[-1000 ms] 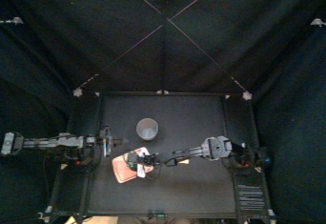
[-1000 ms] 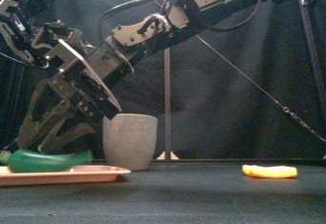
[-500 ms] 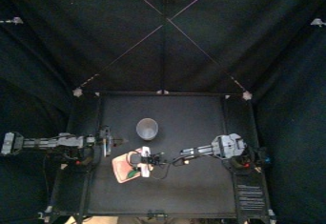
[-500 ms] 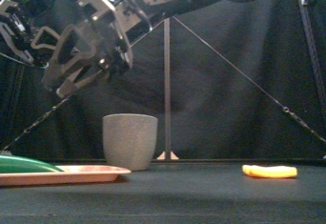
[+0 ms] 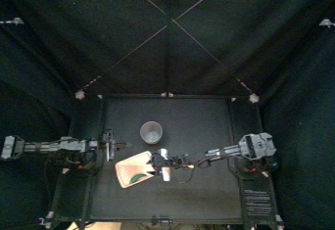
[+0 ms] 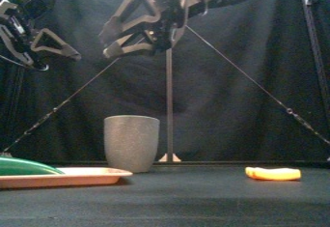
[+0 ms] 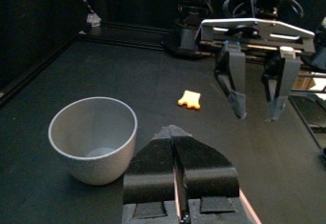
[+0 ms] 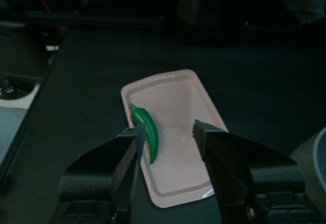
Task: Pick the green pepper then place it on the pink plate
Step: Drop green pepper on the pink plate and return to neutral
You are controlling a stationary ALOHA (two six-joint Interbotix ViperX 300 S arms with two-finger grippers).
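The green pepper [image 6: 23, 165] lies on the pink plate [image 6: 80, 177] at the table's front left; the right wrist view shows the pepper [image 8: 148, 131] along one long side of the plate [image 8: 181, 92]. My right gripper [image 6: 149, 26] hangs high above the table, open and empty; seen from its wrist, the right gripper [image 8: 171, 131] is well above the plate. My left gripper [image 7: 180, 168] is shut on nothing, raised at the left, and rests near the plate's [image 5: 136, 162] left side.
A tall grey speckled cup [image 6: 131, 142] stands just behind the plate, also visible as the cup [image 7: 91, 137] in the left wrist view. A small yellow toy [image 6: 272, 173] lies right of centre on the table.
My right gripper has risen from just over the plate and drawn back to the right. The green pepper stays lying on the plate. The left arm has hardly moved.
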